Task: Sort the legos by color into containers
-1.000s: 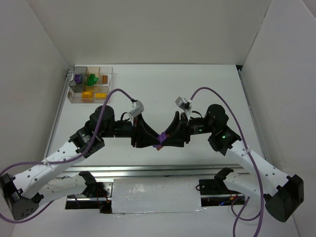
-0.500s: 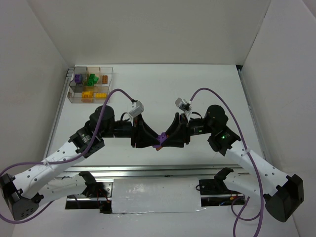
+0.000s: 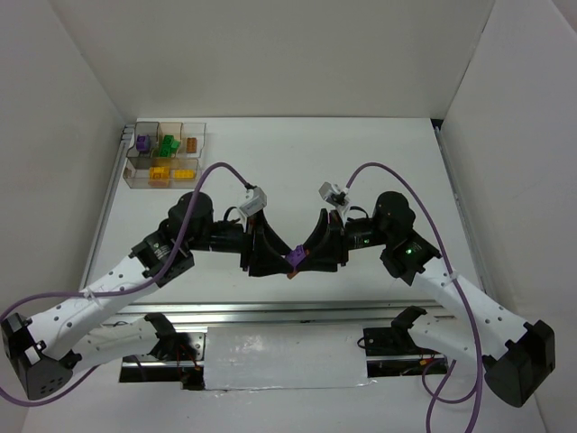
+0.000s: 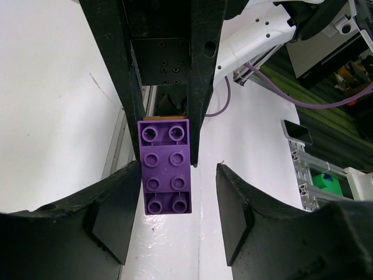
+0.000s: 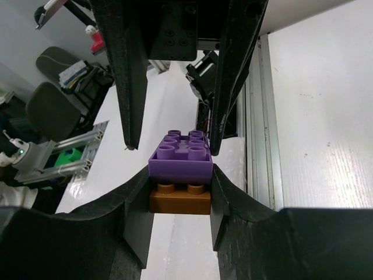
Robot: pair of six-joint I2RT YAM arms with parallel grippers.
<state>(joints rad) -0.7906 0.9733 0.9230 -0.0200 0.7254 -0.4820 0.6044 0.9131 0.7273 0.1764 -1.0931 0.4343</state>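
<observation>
The two arms meet nose to nose over the middle of the table (image 3: 379,153), near its front edge. Between them is a purple brick (image 4: 166,166), studs up, with a brown brick (image 5: 180,197) stuck under one end of it.

The right gripper (image 5: 180,175) is closed on that end. Its two fingers press against both sides of the stacked pair and hold it off the table.

The left gripper (image 4: 178,175) stands partly open around the other end of the purple brick. One finger (image 4: 116,213) lies just against the brick's side, or very nearly; I cannot tell if they touch. The other finger is clearly apart from it, with white table showing in the gap. It has hold of nothing.

Well away, at the far left corner of the table, sits the clear tray (image 3: 132,162). In its far row I see a purple piece (image 3: 141,142), green pieces (image 3: 167,143) and an orange piece (image 3: 190,143), each in its own cell. Yellow pieces (image 3: 160,172) lie in the near row.
</observation>
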